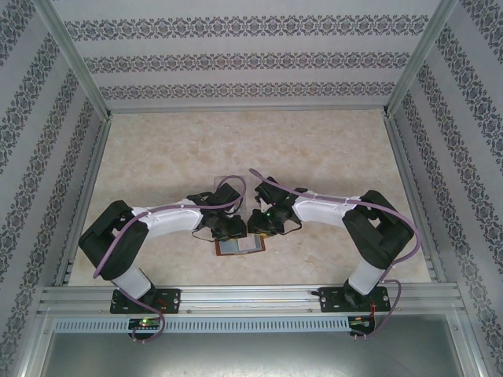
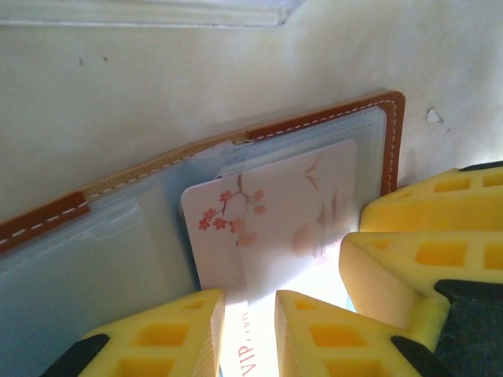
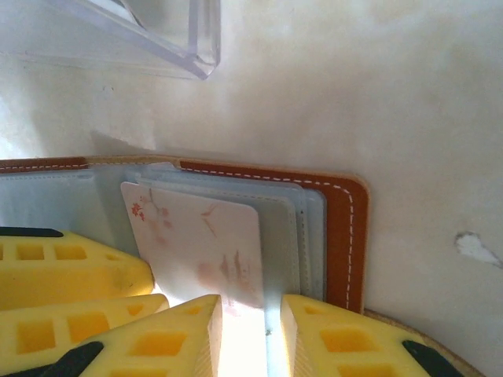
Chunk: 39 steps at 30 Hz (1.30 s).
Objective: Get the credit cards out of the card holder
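The reddish-brown card holder [image 1: 240, 247] lies open and flat on the table between the two arms. In the left wrist view its leather edge [image 2: 314, 118] frames grey-blue pockets. A pale credit card [image 2: 267, 212] with pink blossoms and "VIP" lettering sticks out of a pocket. My left gripper [image 2: 247, 302] stands slightly open over that card's near end, the card face showing in the gap. My right gripper [image 3: 250, 306] is also slightly open, straddling the card [image 3: 204, 236] edge and the pockets beside the holder's leather rim [image 3: 346, 228]. From above, the left gripper [image 1: 233, 229] and the right gripper [image 1: 258, 224] nearly touch.
A clear plastic tray [image 3: 157, 39] stands just beyond the holder, its rim [image 2: 157, 12] at the top of the left wrist view. The right gripper's yellow fingers [image 2: 424, 259] crowd the left gripper's right side. Patterned walls enclose the beige table [image 1: 330, 157].
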Motion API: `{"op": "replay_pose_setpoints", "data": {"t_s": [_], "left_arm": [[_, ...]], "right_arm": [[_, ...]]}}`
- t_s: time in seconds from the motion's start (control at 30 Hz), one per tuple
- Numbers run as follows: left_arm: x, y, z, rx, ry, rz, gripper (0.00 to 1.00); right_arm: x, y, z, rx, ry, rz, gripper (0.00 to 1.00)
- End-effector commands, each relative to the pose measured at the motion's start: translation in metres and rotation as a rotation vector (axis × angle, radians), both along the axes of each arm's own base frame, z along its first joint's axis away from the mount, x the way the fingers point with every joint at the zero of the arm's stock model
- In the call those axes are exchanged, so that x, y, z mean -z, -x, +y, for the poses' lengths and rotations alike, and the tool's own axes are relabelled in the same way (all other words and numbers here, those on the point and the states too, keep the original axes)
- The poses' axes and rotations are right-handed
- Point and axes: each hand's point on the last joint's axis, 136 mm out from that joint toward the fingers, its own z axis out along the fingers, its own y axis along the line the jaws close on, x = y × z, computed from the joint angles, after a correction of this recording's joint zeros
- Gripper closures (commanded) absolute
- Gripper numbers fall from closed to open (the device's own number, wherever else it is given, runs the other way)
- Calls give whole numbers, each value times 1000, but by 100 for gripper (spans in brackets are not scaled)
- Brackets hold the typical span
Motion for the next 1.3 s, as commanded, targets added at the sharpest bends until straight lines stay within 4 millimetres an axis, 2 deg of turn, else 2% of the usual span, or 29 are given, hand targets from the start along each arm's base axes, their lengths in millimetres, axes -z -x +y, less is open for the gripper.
{"op": "replay_pose_setpoints", "data": {"t_s": [0.0, 0.33, 0.5, 0.63, 0.83, 1.17, 1.27], "left_arm": [[1, 0, 15, 6, -71, 3, 73], [-17, -7, 8, -16, -16, -49, 67], [-10, -6, 19, -32, -66, -45, 66], [-4, -3, 20, -34, -68, -26, 66], [5, -3, 25, -42, -100, -18, 70], [17, -1, 17, -34, -56, 4, 71], [15, -2, 11, -33, -19, -5, 76]], "right_arm": [[11, 2, -8, 1, 69, 2, 70], [10, 3, -7, -2, 62, 3, 69], [12, 3, -8, -1, 64, 7, 69], [11, 3, -7, -5, 60, 7, 69], [11, 4, -7, -2, 61, 5, 69], [9, 4, -8, -2, 59, 1, 69], [9, 4, -9, -1, 61, 1, 69]]}}
